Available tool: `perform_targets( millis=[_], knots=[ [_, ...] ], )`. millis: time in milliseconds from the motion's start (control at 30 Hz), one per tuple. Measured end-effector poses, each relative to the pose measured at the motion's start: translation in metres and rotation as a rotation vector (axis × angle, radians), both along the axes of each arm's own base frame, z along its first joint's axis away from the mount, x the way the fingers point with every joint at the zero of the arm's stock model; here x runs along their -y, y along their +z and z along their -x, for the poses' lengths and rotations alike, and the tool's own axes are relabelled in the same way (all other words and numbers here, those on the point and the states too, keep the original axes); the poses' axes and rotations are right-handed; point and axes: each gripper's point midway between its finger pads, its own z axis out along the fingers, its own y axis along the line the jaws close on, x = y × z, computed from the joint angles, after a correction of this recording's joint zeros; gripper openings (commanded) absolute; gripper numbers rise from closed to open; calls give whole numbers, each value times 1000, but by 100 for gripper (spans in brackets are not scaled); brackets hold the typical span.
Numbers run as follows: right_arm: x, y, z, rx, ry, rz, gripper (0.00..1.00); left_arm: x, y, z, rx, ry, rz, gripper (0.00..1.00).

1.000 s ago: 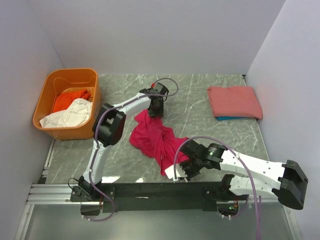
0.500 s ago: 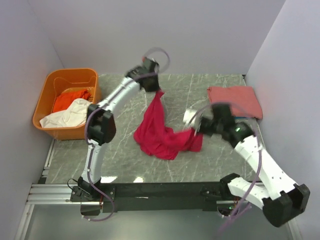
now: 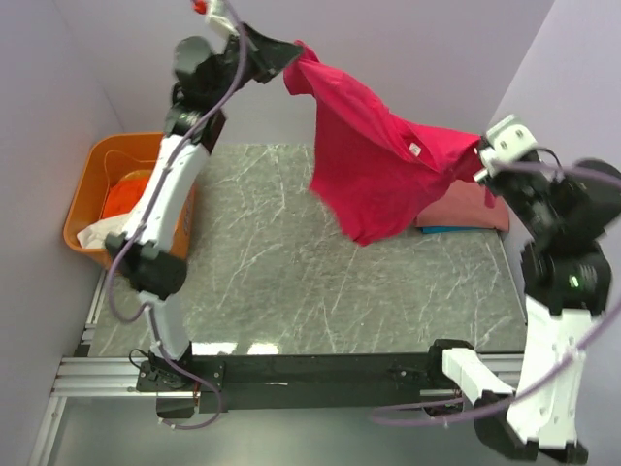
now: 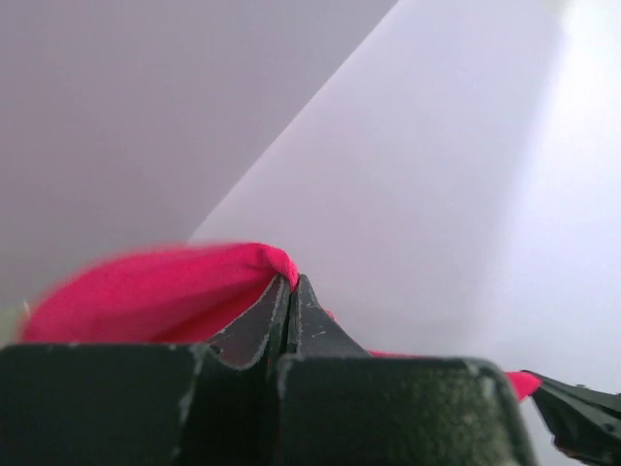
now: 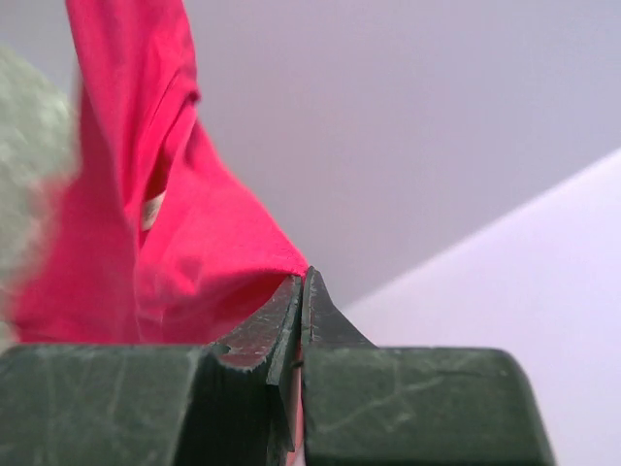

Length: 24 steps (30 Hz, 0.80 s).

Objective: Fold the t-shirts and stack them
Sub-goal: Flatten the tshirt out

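The crimson-pink t-shirt (image 3: 374, 160) hangs spread in the air high above the table, held at two upper corners. My left gripper (image 3: 287, 56) is shut on its left corner, high at the back; the cloth shows over the tips in the left wrist view (image 4: 165, 291). My right gripper (image 3: 478, 161) is shut on its right corner; the shirt hangs to the left in the right wrist view (image 5: 146, 214). A folded salmon-pink t-shirt (image 3: 466, 206) lies on a blue one (image 3: 446, 230) at the right. Orange (image 3: 124, 194) and white (image 3: 95, 233) shirts lie in the tub.
The rigid orange plastic tub (image 3: 85, 180) stands at the table's left edge, partly behind my left arm. The grey marbled table (image 3: 291, 282) lies below the hanging shirt. White walls close in the back and both sides.
Both arms have risen fast and moved apart. The crimson-pink shirt went from a heap on the table to hanging stretched in the air between the two grippers.
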Motion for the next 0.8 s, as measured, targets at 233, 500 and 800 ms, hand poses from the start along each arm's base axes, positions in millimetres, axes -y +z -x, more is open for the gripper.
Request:
perform_targets(
  millis=[233,500,800],
  knots=[
    [-59,-3,83,45,343,101,0,-85,12,62,83,120,-17,1],
    [-109,-202,103,-427,787,144,0,-111,-277,40,-449,151,-233,0],
    [-188,-358,230,-928,1413,368,0,-152,-458,85,-994,225,-363,0]
  ],
)
